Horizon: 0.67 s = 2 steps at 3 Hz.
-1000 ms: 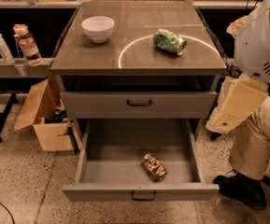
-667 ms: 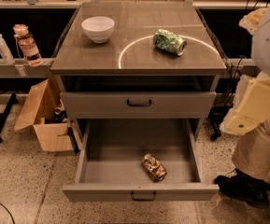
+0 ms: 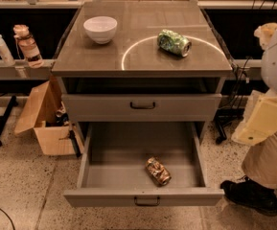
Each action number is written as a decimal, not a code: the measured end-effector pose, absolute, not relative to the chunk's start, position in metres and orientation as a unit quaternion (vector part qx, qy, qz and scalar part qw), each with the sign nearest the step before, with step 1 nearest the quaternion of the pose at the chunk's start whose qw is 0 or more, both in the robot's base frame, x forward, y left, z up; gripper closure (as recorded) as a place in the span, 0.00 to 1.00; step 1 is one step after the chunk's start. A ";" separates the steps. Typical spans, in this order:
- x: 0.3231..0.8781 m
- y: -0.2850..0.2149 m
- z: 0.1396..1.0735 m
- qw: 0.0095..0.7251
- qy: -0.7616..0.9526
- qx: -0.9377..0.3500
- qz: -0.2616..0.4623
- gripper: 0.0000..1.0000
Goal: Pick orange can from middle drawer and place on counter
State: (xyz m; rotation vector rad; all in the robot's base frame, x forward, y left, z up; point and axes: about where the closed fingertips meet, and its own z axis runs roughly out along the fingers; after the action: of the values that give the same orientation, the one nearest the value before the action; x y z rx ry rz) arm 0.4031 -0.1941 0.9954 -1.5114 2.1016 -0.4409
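Orange can (image 3: 158,171): on its side on the tray floor of the middle drawer (image 3: 119,174), right of centre and close to the front panel, lying at a slant. It is dented and nothing touches it.

Middle drawer: pulled well out, dark bar handle (image 3: 146,201) on its front. The upper drawer (image 3: 142,107) is shut.

Counter (image 3: 99,56): a white bowl (image 3: 100,28) stands upright at the back left. A green can (image 3: 174,42) lies on its side at the right, inside the white circle line (image 3: 126,51).

Gripper (image 3: 246,195): a pale flat shape at mid height at the right, just beside the upper drawer, apart from it. Released or clenched cannot be told. The pale arm (image 3: 267,121) rises above it along the right edge.

Floor, left of the cabinet: an open cardboard box (image 3: 47,128).
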 end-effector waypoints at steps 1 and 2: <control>0.426 -0.204 0.968 0.243 0.787 -0.541 -0.170 0.00; 0.451 -0.206 0.942 0.233 0.792 -0.541 -0.160 0.00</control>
State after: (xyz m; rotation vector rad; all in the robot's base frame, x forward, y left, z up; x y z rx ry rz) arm 0.4513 -0.2060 0.9416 -1.4856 2.1750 -0.4391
